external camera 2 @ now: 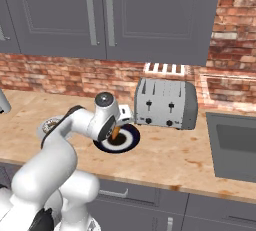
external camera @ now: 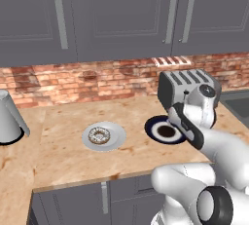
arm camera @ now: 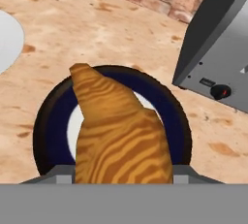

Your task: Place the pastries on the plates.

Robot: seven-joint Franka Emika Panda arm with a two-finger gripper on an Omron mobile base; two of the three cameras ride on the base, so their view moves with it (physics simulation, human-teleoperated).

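Gripper [external camera 2: 116, 131] holds the croissant [arm camera: 116, 131], jaws part-closed on its wide end; the pointed tip hangs down toward the counter. Key relation: the navy plate [arm camera: 51, 116] lies directly under the croissant, which hangs a bit above the plate's dark centre in the hand view, long axis along the gripper's line. In the right base view the croissant [external camera 2: 115, 132] sits just over the navy plate [external camera 2: 131, 140], beside the toaster [external camera 2: 165, 104]. Doughnut [external camera: 99, 135] already lies on the grey plate [external camera: 116, 139], to the left. Judged next: straight descent, then release.
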